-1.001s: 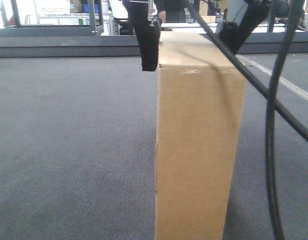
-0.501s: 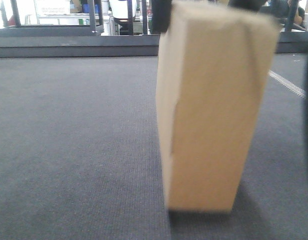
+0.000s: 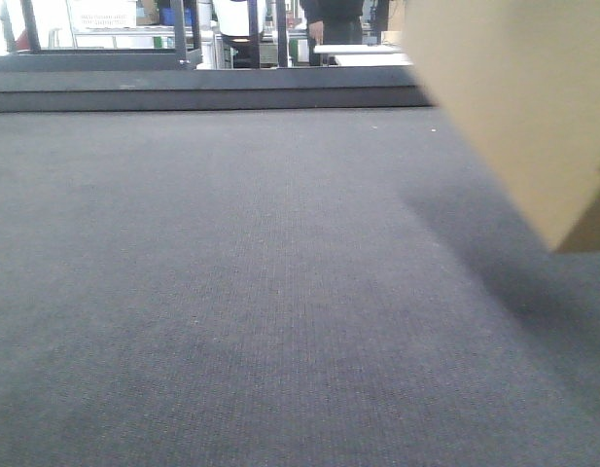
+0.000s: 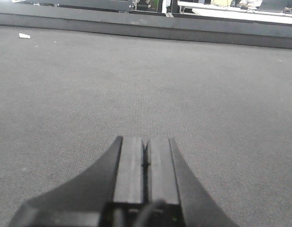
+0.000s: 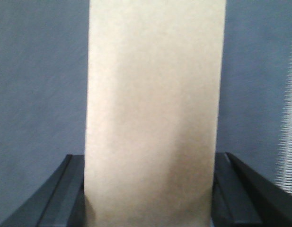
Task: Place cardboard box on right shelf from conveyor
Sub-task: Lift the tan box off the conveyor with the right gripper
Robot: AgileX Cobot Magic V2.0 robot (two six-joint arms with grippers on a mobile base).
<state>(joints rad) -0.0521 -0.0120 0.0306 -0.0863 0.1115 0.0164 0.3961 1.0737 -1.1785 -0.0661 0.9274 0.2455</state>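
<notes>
The plain tan cardboard box [image 3: 523,107] hangs tilted at the upper right of the front view, lifted off the dark grey conveyor [image 3: 231,292], with its shadow on the belt below. In the right wrist view the cardboard box [image 5: 153,109] fills the middle, and my right gripper [image 5: 150,189] is shut on it, one black finger against each side. My left gripper [image 4: 146,156] is shut with its pads together and nothing between them, low over the conveyor [image 4: 136,80]. The right shelf is out of view.
A dark rail [image 3: 183,92] edges the far side of the belt, with racks and a standing person [image 3: 331,21] behind it. A small white scrap [image 4: 24,35] lies on the belt at the far left in the left wrist view.
The box has risen off the belt and swung up and to the right, tilting as it went. The arms and cables seen earlier have left the front view.
</notes>
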